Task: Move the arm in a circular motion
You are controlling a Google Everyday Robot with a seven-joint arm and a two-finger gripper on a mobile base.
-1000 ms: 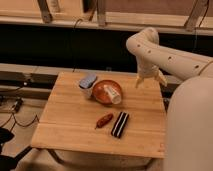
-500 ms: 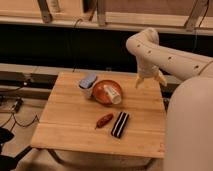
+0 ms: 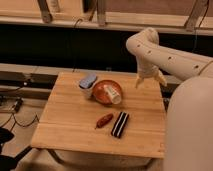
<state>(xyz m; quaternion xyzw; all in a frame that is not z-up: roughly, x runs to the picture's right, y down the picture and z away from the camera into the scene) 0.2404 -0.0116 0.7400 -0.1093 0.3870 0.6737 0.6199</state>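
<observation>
The arm (image 3: 165,55) arches high behind the orange bowl (image 3: 99,91). Its claw (image 3: 149,80) hangs released and empty just right of that bowl, above the desk (image 3: 65,125). The arm looks stiff, heavy and self-driven, so the circle needs no grip.

One each: arm (image 3: 167,58), gripper (image 3: 149,80) (over table's (image 3: 75,122) corner), bowl (image 3: 99,93), cup (image 3: 88,84), packet (image 3: 119,124).

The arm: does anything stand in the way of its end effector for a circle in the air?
Nothing visible does. The arm holds its end effector over the far right edge of the table. The orange bowl, the nearest thing, sits apart, further left in the picture.
</observation>
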